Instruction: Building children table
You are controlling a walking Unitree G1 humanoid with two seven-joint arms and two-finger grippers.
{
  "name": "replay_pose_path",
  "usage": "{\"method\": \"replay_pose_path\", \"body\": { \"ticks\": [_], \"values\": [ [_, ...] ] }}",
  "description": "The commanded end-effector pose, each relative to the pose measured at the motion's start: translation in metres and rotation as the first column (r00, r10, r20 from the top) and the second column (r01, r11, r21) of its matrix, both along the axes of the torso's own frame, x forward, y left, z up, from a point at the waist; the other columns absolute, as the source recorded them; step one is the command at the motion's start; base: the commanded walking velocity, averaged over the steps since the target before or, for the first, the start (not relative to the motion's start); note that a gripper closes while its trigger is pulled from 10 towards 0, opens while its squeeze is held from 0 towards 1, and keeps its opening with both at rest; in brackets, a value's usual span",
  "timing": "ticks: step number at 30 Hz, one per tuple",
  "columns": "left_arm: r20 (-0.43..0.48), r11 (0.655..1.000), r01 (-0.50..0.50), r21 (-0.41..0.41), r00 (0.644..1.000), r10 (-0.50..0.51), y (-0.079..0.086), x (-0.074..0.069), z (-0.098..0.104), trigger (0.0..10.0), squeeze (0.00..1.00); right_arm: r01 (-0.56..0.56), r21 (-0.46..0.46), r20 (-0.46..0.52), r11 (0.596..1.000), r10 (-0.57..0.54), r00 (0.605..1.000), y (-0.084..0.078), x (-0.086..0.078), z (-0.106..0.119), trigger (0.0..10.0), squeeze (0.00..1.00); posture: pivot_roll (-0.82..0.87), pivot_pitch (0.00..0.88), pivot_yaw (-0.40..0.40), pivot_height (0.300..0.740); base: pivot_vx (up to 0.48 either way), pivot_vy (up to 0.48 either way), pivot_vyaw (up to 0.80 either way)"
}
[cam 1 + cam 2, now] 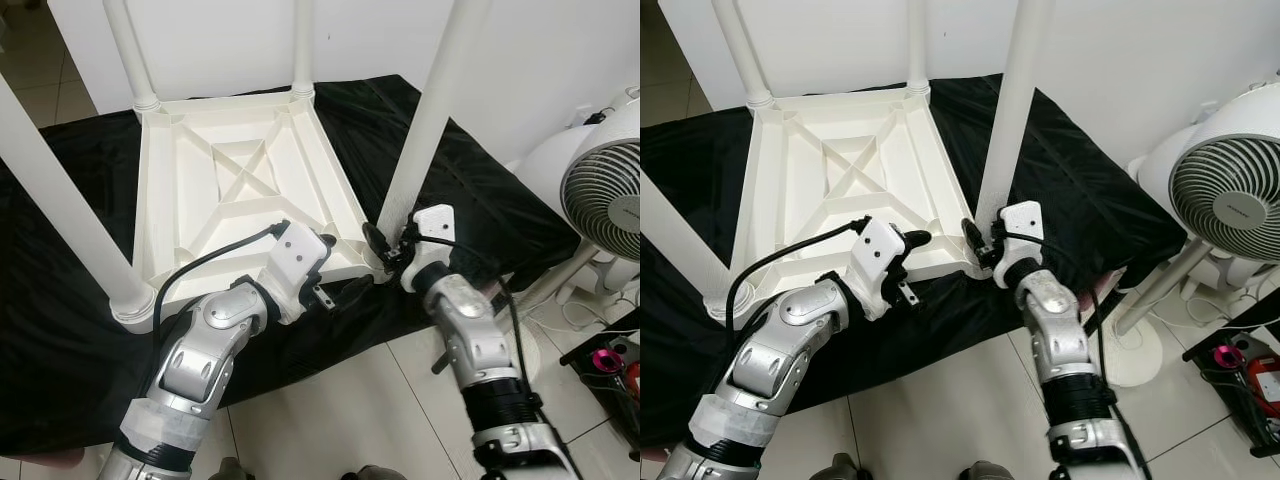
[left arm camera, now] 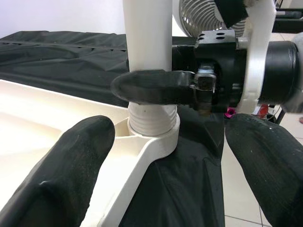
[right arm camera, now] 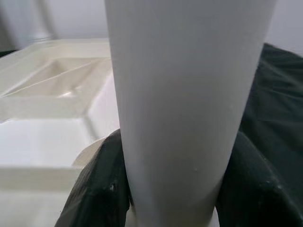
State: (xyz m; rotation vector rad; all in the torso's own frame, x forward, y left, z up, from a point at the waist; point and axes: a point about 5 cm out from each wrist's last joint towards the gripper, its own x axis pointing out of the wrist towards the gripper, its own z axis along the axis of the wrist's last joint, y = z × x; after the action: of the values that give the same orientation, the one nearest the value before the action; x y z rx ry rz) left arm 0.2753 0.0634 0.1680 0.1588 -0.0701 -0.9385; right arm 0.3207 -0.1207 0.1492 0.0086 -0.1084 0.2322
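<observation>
Upside-down kids' table (image 1: 240, 190) sits on black cloth (image 1: 480, 200), right tool (image 1: 392, 245) clamped low on near-right leg (image 1: 425, 120) w/ left tool (image 1: 335, 292) open nearby; light, stiff, slick plastic, so grip near socket.

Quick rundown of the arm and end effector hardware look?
Both arms are silver jointed metal with black ribbed cuffs. White wrist housings carry black cables. Left end effector and right end effector each have two long black rounded fingers. White tape wraps the left upper arm.

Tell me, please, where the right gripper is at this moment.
The right gripper clamps the base of the white table leg at the upturned tabletop's near right corner, right of the left gripper.
</observation>
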Motion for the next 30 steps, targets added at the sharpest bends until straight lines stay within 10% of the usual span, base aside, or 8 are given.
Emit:
{"method": "replay_pose_path", "body": {
  "ticks": [1,6,15,16,25,27,30],
  "values": [
    [-0.005,1.000,-0.024,0.000,1.000,0.024,0.000,0.000,0.000,10.0,0.00,0.134,0.042,-0.045,0.990,-0.132,0.990,-0.008,-0.002,-0.006,10.0,0.00,-0.11,0.065,0.018,0.740,0.000,0.000,0.00],
    [-0.012,1.000,-0.016,-0.002,1.000,0.016,-0.003,-0.002,-0.002,10.0,0.00,0.267,0.112,-0.082,0.957,-0.259,0.963,0.010,-0.009,-0.007,10.0,0.00,-0.10,0.066,0.011,0.740,0.000,0.000,0.00],
    [-0.017,1.000,-0.017,-0.002,1.000,0.017,-0.002,-0.004,-0.003,10.0,0.00,0.191,0.108,-0.025,0.976,-0.189,0.982,0.020,-0.011,0.006,10.0,0.00,-0.10,0.063,0.009,0.740,0.000,0.000,0.00],
    [-0.017,1.000,-0.017,-0.002,1.000,0.017,-0.002,-0.004,-0.003,10.0,0.00,0.177,0.097,-0.005,0.979,-0.177,0.984,0.019,-0.012,0.008,10.0,1.00,-0.10,0.063,0.009,0.740,0.000,0.000,0.00],
    [-0.016,1.000,-0.017,-0.005,1.000,0.017,-0.002,-0.004,-0.002,10.0,0.00,0.081,0.122,0.044,0.989,-0.087,0.995,0.007,-0.020,0.012,10.0,1.00,-0.10,0.055,0.010,0.740,0.000,0.000,0.00],
    [-0.019,1.000,-0.011,-0.001,1.000,0.011,-0.001,-0.006,-0.003,10.0,0.00,0.021,0.103,0.042,0.994,-0.026,0.999,-0.001,-0.023,0.008,10.0,0.05,-0.10,0.055,0.012,0.740,0.000,0.000,0.00],
    [-0.019,1.000,-0.011,0.002,1.000,0.011,0.000,-0.006,-0.003,10.0,0.00,-0.026,0.077,0.032,0.997,0.024,0.999,-0.008,-0.025,0.004,10.0,0.00,-0.10,0.054,0.010,0.740,0.000,0.000,0.00]
  ]
}}
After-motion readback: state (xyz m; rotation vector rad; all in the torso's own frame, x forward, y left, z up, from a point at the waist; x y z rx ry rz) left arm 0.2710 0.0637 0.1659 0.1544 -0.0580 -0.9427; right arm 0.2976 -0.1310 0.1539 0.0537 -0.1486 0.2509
